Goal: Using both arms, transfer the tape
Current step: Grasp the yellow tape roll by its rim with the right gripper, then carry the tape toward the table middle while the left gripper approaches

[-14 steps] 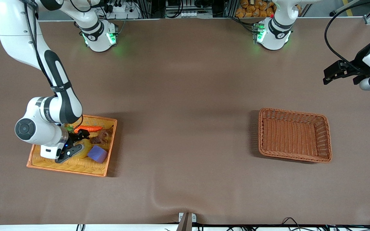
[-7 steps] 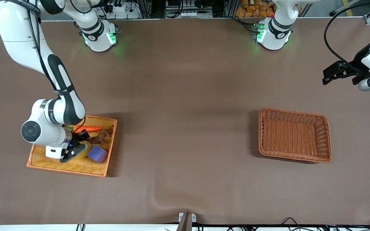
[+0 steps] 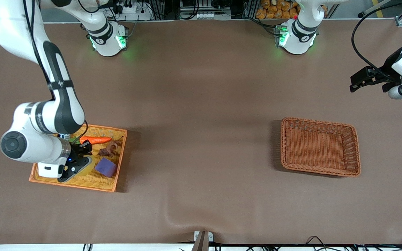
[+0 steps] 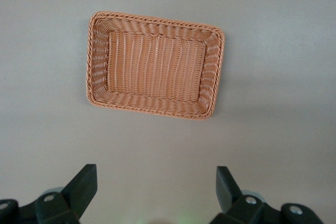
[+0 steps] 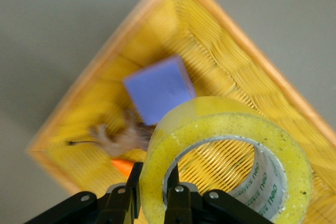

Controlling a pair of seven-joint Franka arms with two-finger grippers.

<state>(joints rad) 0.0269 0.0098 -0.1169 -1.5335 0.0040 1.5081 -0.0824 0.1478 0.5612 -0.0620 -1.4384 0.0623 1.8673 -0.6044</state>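
Note:
The tape (image 5: 226,129) is a yellowish translucent roll with a grey core. My right gripper (image 5: 153,182) is shut on its wall, one finger inside the ring and one outside. In the front view the right gripper (image 3: 78,161) holds the tape (image 3: 86,166) just above the orange tray (image 3: 47,178) at the right arm's end of the table. My left gripper (image 4: 155,182) is open and empty, up in the air over the table at the left arm's end (image 3: 358,81). The left arm waits there.
In the tray lie a purple block (image 3: 106,167), an orange carrot (image 3: 96,140) and a small brown toy (image 3: 108,150). A brown wicker basket (image 3: 355,146) stands toward the left arm's end, also in the left wrist view (image 4: 97,56).
The right arm's wrist has swung toward the table's end and risen a little, with the tape held in the gripper over the tray. The left arm has barely moved.

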